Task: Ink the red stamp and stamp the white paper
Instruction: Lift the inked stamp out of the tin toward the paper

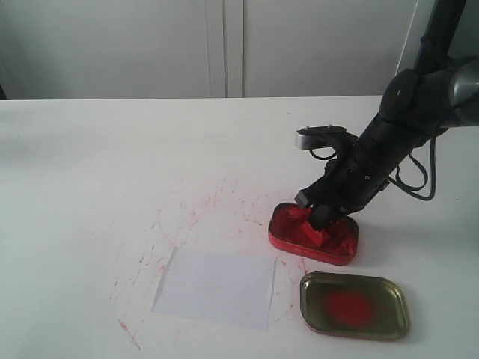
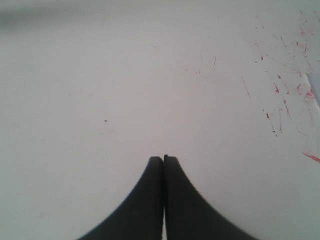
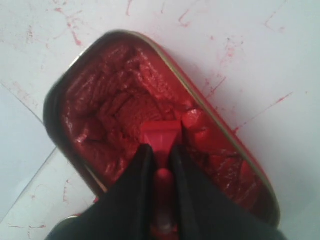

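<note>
Red stamp (image 3: 160, 136) is pinched between the black fingers of the right end effector (image 3: 160, 150), its square base pressed into the lumpy red paste (image 3: 115, 105) of the red tin (image 1: 299, 252). Seen from across the room, the stamp's base shows but its handle is hidden, with the end effector and its dark arm standing in front of it. The right wrist camera shows the base and a strip of the handle. The handle's upper end is lost in the shadow between the fingers.

The tin stands at about 4 o'clock from the middle of the table (image 1: 112, 164), and the arm covers part of its far rim. A gold lid (image 1: 389, 293) with a red smear lies open side up at 5 o'clock from the tin, near it but apart.

The white paper (image 1: 217, 288) lies flat at 8 o'clock from the tin and 9 o'clock from the lid, touching neither. Its surface looks unmarked from here. Red smudges (image 1: 194, 213) fleck the table around it.

The left end effector (image 2: 163, 159) appears only in its own wrist view, fingers pressed together on nothing, over bare table with red flecks nearby. A pale sliver is cut off at that view's edge; I cannot tell whether it is the paper.
</note>
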